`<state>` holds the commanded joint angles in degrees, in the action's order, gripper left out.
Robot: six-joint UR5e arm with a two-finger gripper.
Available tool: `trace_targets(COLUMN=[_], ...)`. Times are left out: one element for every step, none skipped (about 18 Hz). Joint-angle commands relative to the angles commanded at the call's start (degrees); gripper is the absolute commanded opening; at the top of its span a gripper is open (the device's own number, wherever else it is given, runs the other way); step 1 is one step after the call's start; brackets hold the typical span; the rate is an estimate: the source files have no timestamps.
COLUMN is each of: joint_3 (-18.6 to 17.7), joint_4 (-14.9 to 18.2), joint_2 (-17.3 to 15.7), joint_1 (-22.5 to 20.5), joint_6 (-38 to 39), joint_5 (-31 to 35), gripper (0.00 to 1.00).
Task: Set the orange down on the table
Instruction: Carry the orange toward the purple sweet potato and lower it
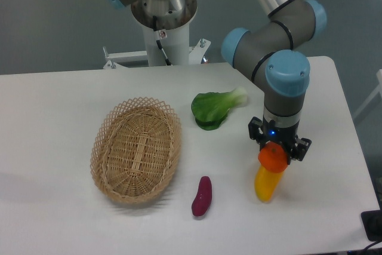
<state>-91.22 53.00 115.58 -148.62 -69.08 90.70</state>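
Observation:
The orange [273, 159] is a small bright-orange fruit held in my gripper [274, 156], which is shut on it at the right side of the white table [59, 106]. It hangs just above the upper end of a yellow-orange mango-shaped fruit [267, 184] lying on the table. The black fingers [296, 148] grip the orange's sides. Whether the orange touches the yellow fruit I cannot tell.
An oval wicker basket [136, 148] stands left of centre. A green leafy vegetable [213, 108] lies behind and left of the gripper. A purple eggplant-like piece [202, 196] lies near the front. The table's right edge is close to the arm.

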Motion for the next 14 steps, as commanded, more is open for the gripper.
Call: trace_targets(joint_3=[-1.1, -2.2, -3.2, -4.1, -4.6, -4.7, -4.8, -5.1, -5.5, -6.0, -6.2, -6.4, -6.5, -6.4], joint_4=[-1.3, -3.0, -4.5, -5.4, -5.4, -5.4, -5.4, -5.4, -5.4, -5.5, -5.5, -5.5, -5.5, -5.5], joint_2=[0.0, 0.0, 0.0, 0.1, 0.4, 0.6, 0.9, 1.0, 1.0, 0.9, 1.0, 1.0, 1.2, 1.2], joint_1=[0.1, 0.2, 0.7, 1.9, 3.4, 4.0, 4.7, 5.3, 5.6, 6.0, 6.7, 7.2, 7.7, 8.4], joint_6=[0.0, -0.1, 0.0, 0.1, 0.1, 0.1, 0.2, 0.4, 0.9, 1.4, 1.8, 2.5, 3.2, 4.1], joint_5=[0.0, 0.1, 0.7, 3.3, 5.3, 6.0, 6.1, 6.2, 6.8, 7.5, 8.3, 8.9, 9.4, 9.8], gripper=[0.55, 0.55, 0.55, 0.55, 0.55, 0.56, 0.57, 0.57, 0.57, 0.57, 0.57, 0.57, 0.57, 0.57])
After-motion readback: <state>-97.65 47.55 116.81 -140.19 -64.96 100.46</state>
